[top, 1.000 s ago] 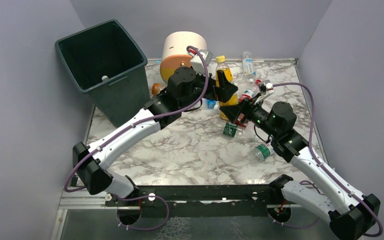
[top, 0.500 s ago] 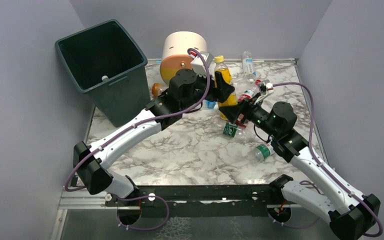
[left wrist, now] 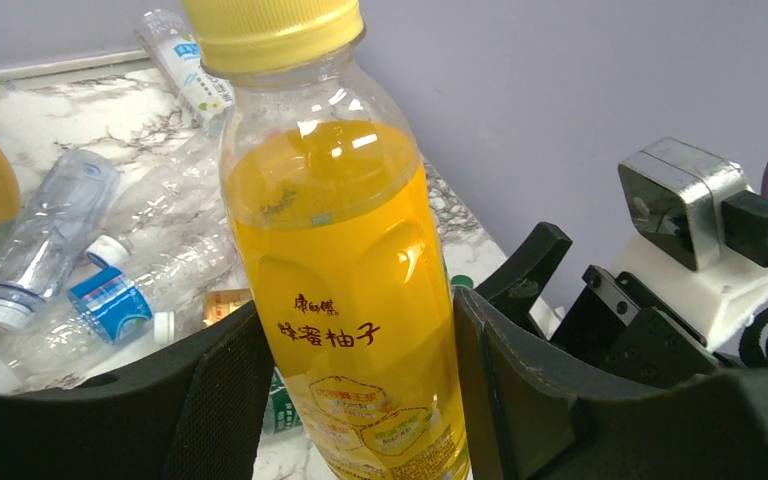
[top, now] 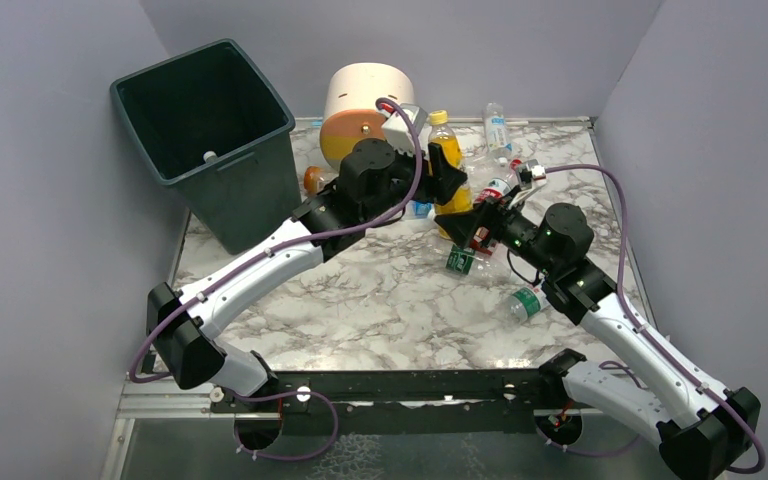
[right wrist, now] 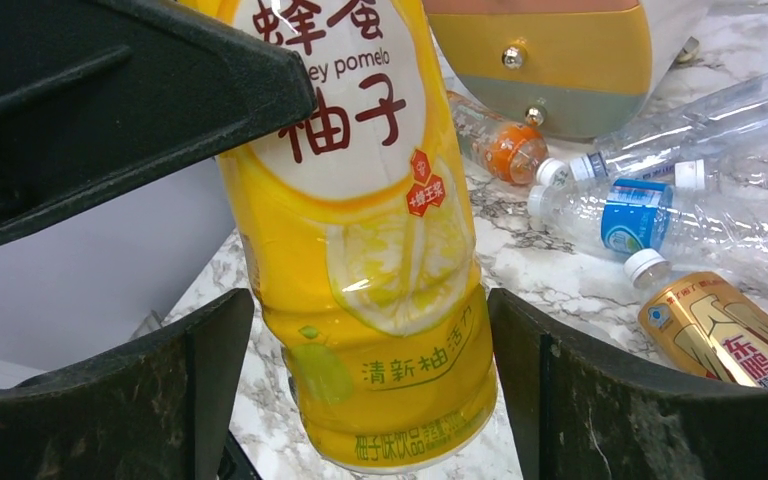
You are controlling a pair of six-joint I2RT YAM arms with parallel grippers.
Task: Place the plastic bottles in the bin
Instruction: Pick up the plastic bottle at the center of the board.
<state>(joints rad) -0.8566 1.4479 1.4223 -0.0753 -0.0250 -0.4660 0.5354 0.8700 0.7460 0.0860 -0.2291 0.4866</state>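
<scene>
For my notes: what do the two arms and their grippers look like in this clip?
Both arms, left arm and right arm, have white link shells, black joints and black bases. A purple cable runs loosely along each. The left gripper and right gripper are black, with broad matte fingers.

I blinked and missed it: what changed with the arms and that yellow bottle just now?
The left gripper closed on the yellow bottle, taking hold. The right gripper, which had gripped it lower down, opened and now flanks it without touching. The bottle stayed upright; the bin and the loose bottles on the table did not move.
</scene>
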